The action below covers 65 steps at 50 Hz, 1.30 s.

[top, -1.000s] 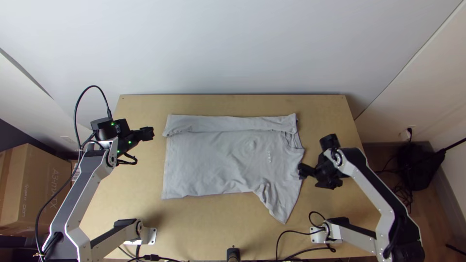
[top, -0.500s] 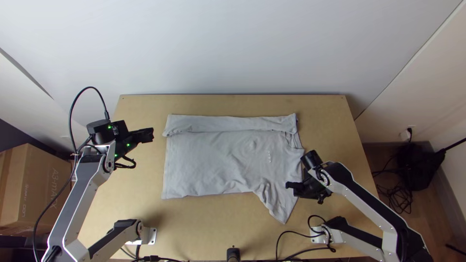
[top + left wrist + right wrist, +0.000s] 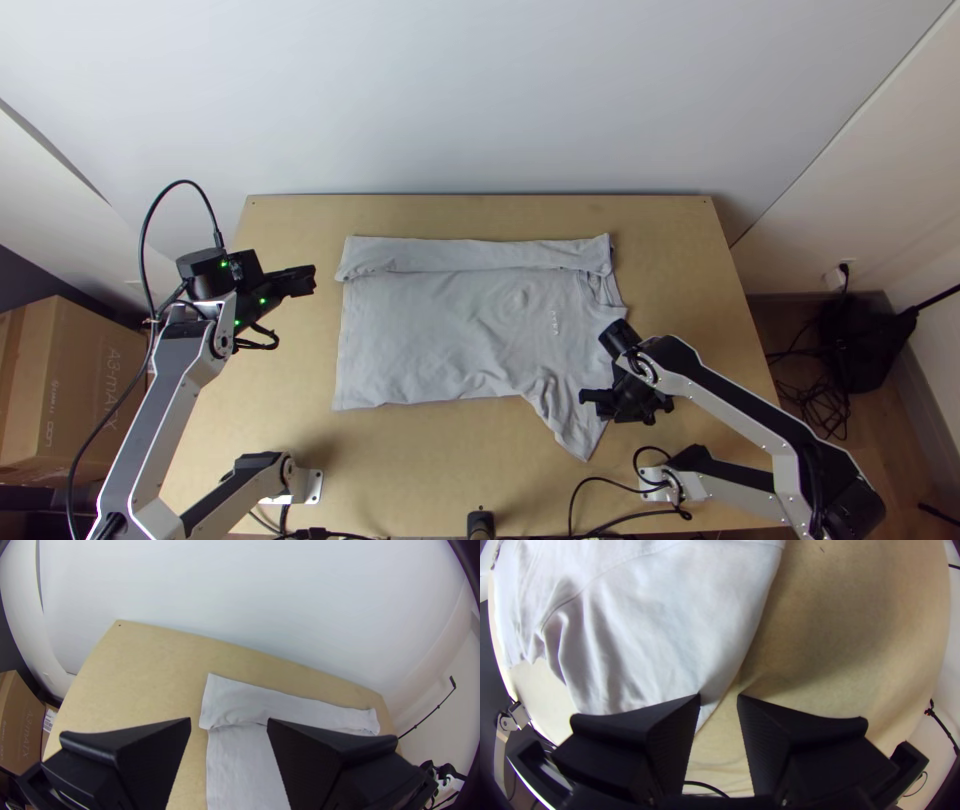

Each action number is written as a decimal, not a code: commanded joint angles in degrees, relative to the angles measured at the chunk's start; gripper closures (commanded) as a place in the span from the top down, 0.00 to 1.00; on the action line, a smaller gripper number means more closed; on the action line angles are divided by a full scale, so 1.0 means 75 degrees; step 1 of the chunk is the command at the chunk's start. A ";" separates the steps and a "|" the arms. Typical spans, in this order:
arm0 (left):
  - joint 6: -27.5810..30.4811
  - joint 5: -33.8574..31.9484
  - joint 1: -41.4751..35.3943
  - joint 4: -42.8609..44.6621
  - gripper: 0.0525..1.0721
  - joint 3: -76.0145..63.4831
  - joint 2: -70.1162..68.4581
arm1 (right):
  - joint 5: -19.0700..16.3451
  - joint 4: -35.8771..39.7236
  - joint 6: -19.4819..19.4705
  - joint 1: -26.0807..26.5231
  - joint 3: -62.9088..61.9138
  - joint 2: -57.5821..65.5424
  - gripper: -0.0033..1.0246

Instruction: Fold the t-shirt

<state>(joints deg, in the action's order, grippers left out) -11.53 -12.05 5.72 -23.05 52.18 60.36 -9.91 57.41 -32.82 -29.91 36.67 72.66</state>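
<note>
The grey t-shirt (image 3: pixel 450 330) lies spread on the table, its far edge folded over in a long strip (image 3: pixel 470 254); its near sleeve (image 3: pixel 575 425) points toward the table's near edge. Left of the shirt, my left gripper (image 3: pixel 312 280) stands apart from it. My right gripper (image 3: pixel 588 398) is at the near sleeve. In the left wrist view my left gripper (image 3: pixel 229 722) is open, with the shirt (image 3: pixel 240 765) beyond it. In the right wrist view my right gripper (image 3: pixel 719 697) is open, one finger over the sleeve's edge (image 3: pixel 710 690), the other over bare wood.
The wooden table (image 3: pixel 460 475) has cables (image 3: pixel 610 490) along its near edge beside the right arm's base. A pale wall (image 3: pixel 480 100) rises behind the table. A cardboard box (image 3: pixel 75 390) stands on the floor at the left.
The right gripper has moved from the shirt's right edge toward the table's near edge and a little left, to the near sleeve. The left arm has shifted only slightly. The shirt lies as before.
</note>
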 commanded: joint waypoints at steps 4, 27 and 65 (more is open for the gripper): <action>0.0131 -0.0092 -0.0024 -0.0114 0.74 0.0038 -0.0184 | -0.0085 -0.0260 -0.0089 -0.0266 -0.0131 0.0483 0.37; 0.4315 -0.0643 -0.0668 -0.3396 0.74 0.0038 -0.0899 | -0.0202 -0.0904 -0.0019 -0.0945 0.0045 0.0917 0.03; 0.6975 0.0517 -0.1899 -0.5552 0.35 -0.1731 0.0167 | -0.0202 -0.0787 -0.0159 -0.0969 0.0467 0.0823 0.03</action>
<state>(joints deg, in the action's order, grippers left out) 39.53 -8.32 -8.58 -65.69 40.91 59.18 -12.05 53.15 -32.82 -36.42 40.03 77.32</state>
